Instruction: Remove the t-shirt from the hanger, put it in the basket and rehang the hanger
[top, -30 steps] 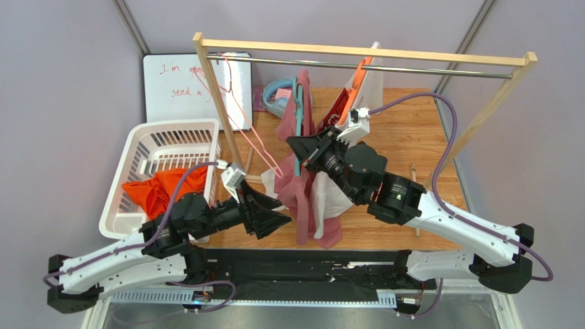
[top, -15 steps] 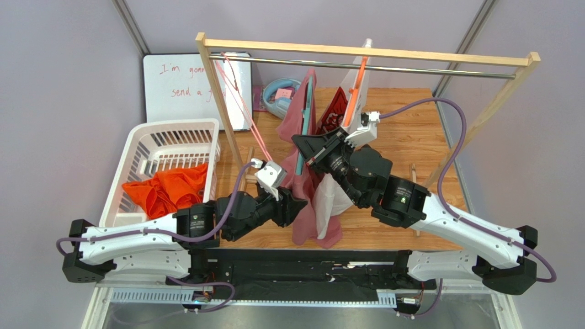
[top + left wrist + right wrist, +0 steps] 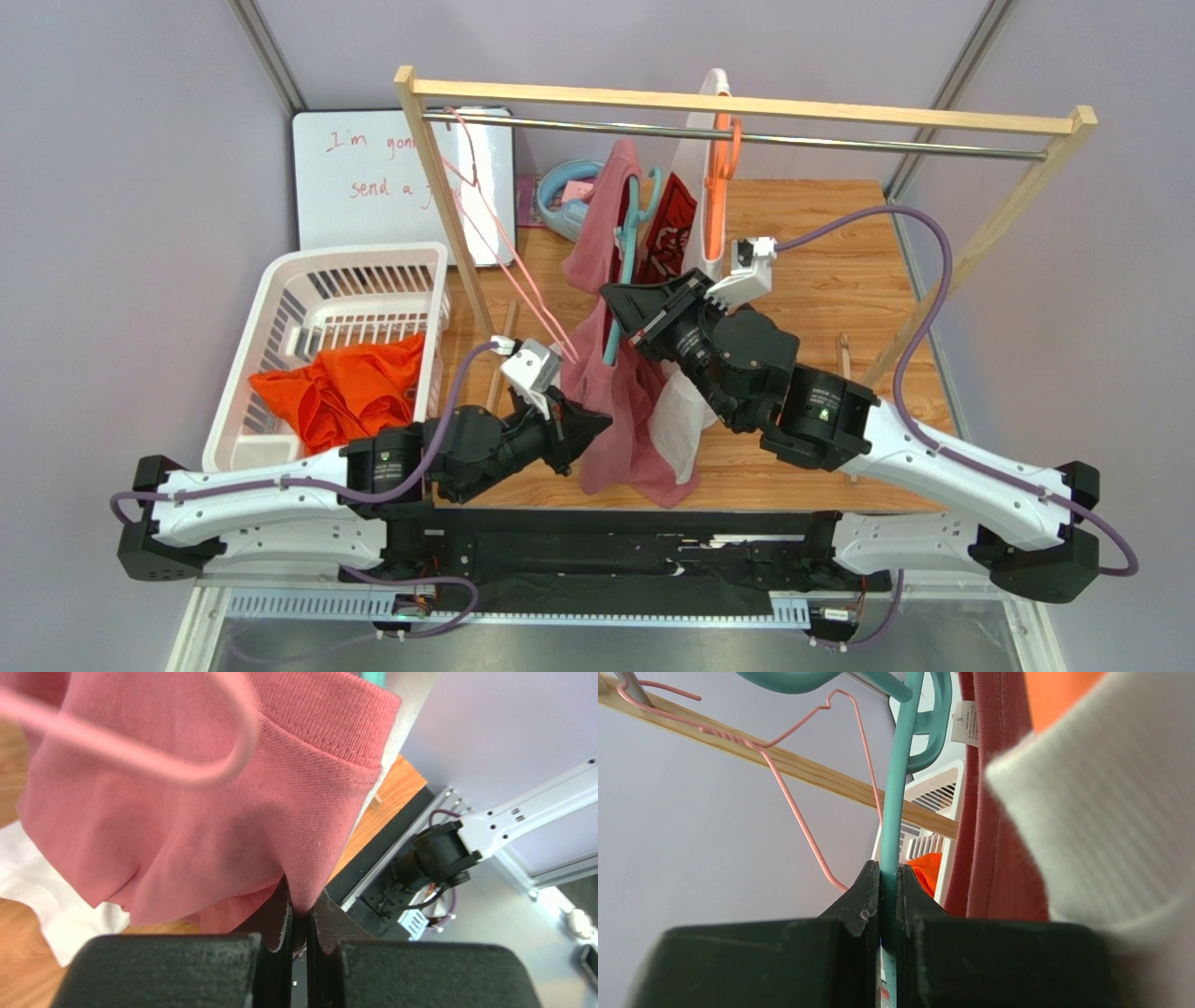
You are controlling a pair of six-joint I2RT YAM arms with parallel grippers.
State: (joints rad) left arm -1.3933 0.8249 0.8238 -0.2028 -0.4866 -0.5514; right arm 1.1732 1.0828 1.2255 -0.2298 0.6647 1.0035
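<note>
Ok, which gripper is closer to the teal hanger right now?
Right. The right gripper is shut on the teal hanger. The left gripper is off it, pinching an edge of the pink t-shirt.

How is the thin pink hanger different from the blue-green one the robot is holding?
The thin pink wire hanger is bare; the thicker teal plastic hanger carries a pink t-shirt. No gripper holds the pink one; the right gripper is shut on the teal one's bar. The left gripper pinches that t-shirt's hem. Both are clothes hangers by the wooden rack.
</note>
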